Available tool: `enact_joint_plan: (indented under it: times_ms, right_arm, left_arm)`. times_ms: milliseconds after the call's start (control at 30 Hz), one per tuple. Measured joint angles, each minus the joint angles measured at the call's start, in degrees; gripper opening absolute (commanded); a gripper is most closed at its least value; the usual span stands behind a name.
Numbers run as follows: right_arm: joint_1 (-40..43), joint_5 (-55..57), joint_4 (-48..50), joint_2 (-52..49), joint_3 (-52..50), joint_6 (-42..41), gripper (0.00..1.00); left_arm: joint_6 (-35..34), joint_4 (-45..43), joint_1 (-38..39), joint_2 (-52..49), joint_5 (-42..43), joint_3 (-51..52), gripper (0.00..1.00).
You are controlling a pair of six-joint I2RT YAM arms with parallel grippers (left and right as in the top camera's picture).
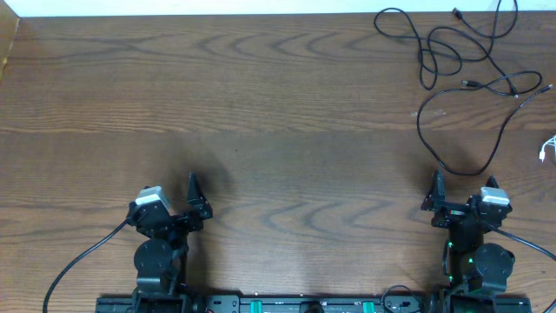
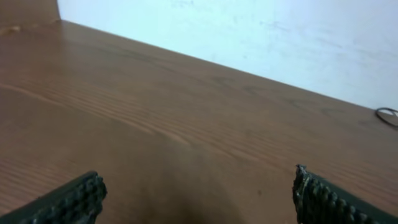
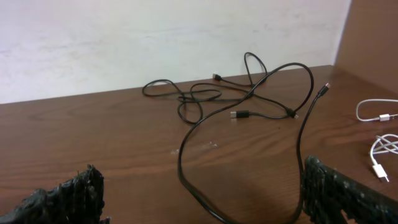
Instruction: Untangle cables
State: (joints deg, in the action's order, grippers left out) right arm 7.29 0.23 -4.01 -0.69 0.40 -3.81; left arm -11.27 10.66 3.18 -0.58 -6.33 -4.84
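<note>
**Desk inventory: cables at far right, both pincers wide and empty**

1. Desk [image 1: 261,96]. Dark brown wood grain. A pale wall [image 3: 155,37] runs along its far edge.

2. Black cables [image 1: 452,54]. Thin cords lying flat on the far right part of the desk, close to the far edge.
   - They form loose loops that cross one another in several places. How many separate cords there are cannot be told.
   - One long loop sweeps back toward the near side. Its bend lies just ahead of the right pincer and, seen from overhead, appears not to touch it.
   - In the right wrist view this loop lies on the wood in front of the gap between the fingers, nearer the right-hand finger.
   - A small plug [image 3: 239,115] rests free on the desk among the loops.

3. White cable [image 1: 547,148]. It lies at the right edge of the desk and is partly cut off by the frame. It sits beside the black cables and apart from them. A white plug end shows in the right wrist view.

4. Left pincer [image 2: 198,186]. Near left of the desk, fingers spread wide with only bare wood between them. It is well apart from the cables.

5. Right pincer [image 3: 202,180]. Near right of the desk, fingers spread wide and gripping nothing.
</note>
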Motion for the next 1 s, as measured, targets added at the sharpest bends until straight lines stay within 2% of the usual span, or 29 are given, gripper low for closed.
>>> enact_joint_plan:
  times_ms: [1000]
  right_arm:
    - [0.0, 0.0, 0.0, 0.0, 0.0, 0.0, 0.99]
  left_arm:
    - [0.6, 0.7, 0.0, -2.6, 1.5, -0.2, 0.98]
